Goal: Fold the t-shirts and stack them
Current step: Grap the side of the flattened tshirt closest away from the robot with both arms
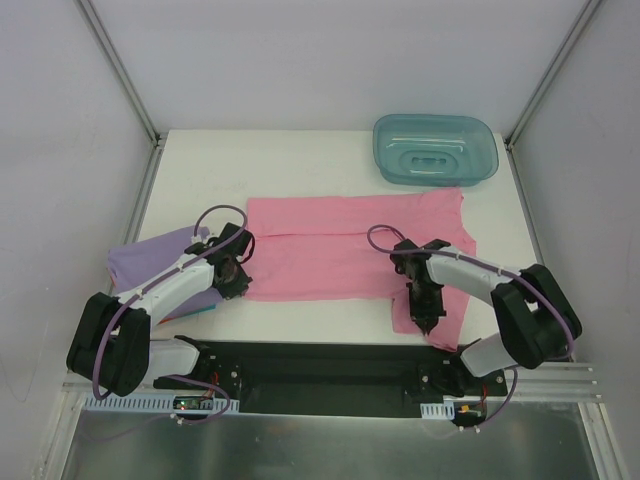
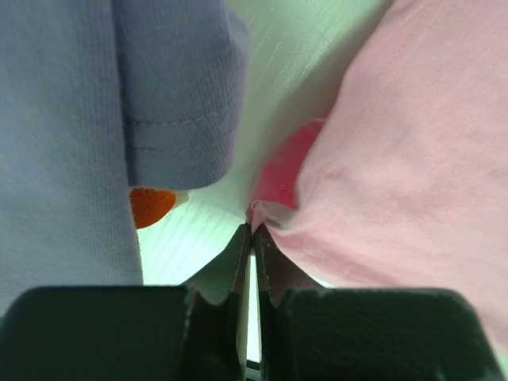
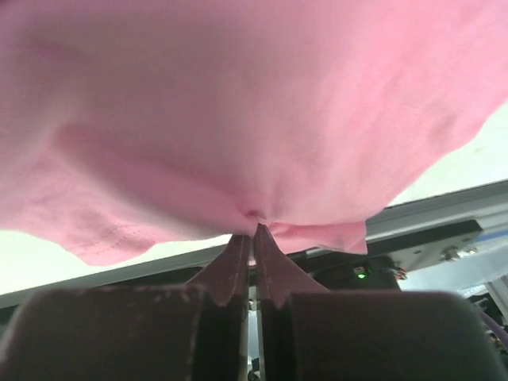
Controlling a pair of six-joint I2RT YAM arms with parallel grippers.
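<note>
The pink t-shirt [image 1: 340, 250] lies spread across the middle of the white table [image 1: 300, 160], partly folded. My left gripper [image 1: 232, 280] is shut on its near left corner; the wrist view shows pink cloth [image 2: 397, 167] pinched at the fingertips. My right gripper [image 1: 425, 318] is shut on its near right part, which hangs bunched from the jaws [image 3: 238, 119]. The lavender t-shirt [image 1: 150, 262] lies at the left of the table under my left arm and fills the left of the left wrist view [image 2: 95, 119].
A translucent teal tub [image 1: 436, 150] stands at the back right. A small orange thing [image 2: 151, 205] shows beneath the lavender cloth. The black mounting rail [image 1: 330, 375] runs along the near edge. Grey walls with metal posts enclose the table.
</note>
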